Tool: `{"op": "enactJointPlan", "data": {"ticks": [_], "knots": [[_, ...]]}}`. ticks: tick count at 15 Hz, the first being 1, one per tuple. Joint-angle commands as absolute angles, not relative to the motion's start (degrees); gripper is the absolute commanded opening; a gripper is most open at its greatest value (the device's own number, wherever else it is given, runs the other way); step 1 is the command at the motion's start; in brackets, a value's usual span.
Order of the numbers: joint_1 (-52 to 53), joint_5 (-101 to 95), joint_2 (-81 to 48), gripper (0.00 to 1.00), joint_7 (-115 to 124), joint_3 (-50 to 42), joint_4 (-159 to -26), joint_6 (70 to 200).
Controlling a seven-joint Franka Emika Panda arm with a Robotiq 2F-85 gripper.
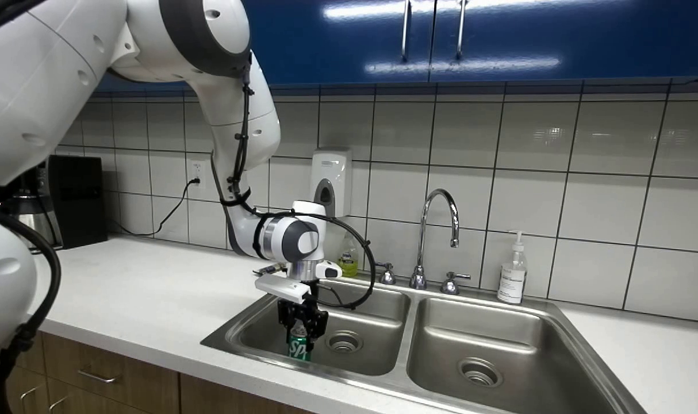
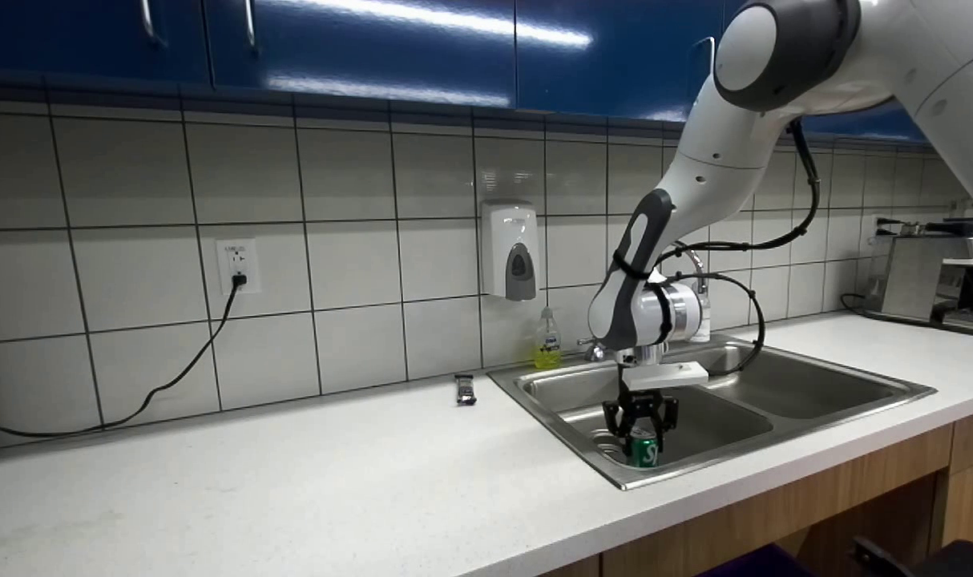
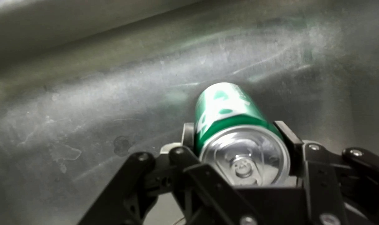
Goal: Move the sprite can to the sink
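The sprite can is small and green with a silvery top. It is low inside a basin of the stainless steel sink (image 1: pixel 407 339), near the basin's front wall, and shows in both exterior views (image 1: pixel 299 348) (image 2: pixel 644 451) and the wrist view (image 3: pixel 222 104). It stands about upright; its base is hidden by the sink's front rim in an exterior view, and I cannot tell whether it touches the floor. My gripper (image 3: pixel 236 132) points down, with a finger pressed against each side of the can near its top.
The curved faucet (image 1: pixel 422 236) rises behind the basins. A white soap bottle (image 1: pixel 513 273) and a yellow-green soap bottle (image 2: pixel 547 343) stand at the sink's back edge. A small dark wrapper (image 2: pixel 465 389) lies on the counter. A coffee machine (image 1: pixel 76 198) stands further along.
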State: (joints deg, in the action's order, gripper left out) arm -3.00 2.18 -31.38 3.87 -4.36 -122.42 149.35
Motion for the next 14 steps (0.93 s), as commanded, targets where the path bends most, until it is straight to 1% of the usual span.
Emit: {"op": "enactJointPlan", "data": {"ticks": [1,8,9,10,11,12,14], "knots": [[-4.00,2.80,-31.90,0.38,3.08,-3.76,-121.66,150.19],[-4.28,2.91,-32.72,0.38,3.11,-3.84,-121.25,150.57],[-4.29,2.91,-32.66,0.88,3.17,-3.88,-121.25,150.51],[-4.26,2.82,-32.45,0.89,3.22,-3.97,-121.29,150.30],[-4.17,2.68,-32.08,0.96,3.35,-4.14,-121.40,150.19],[-4.11,2.58,-31.44,0.99,3.44,-4.26,-121.52,149.79],[-3.96,2.30,-30.17,1.00,3.55,-4.50,-121.73,149.40]]}}
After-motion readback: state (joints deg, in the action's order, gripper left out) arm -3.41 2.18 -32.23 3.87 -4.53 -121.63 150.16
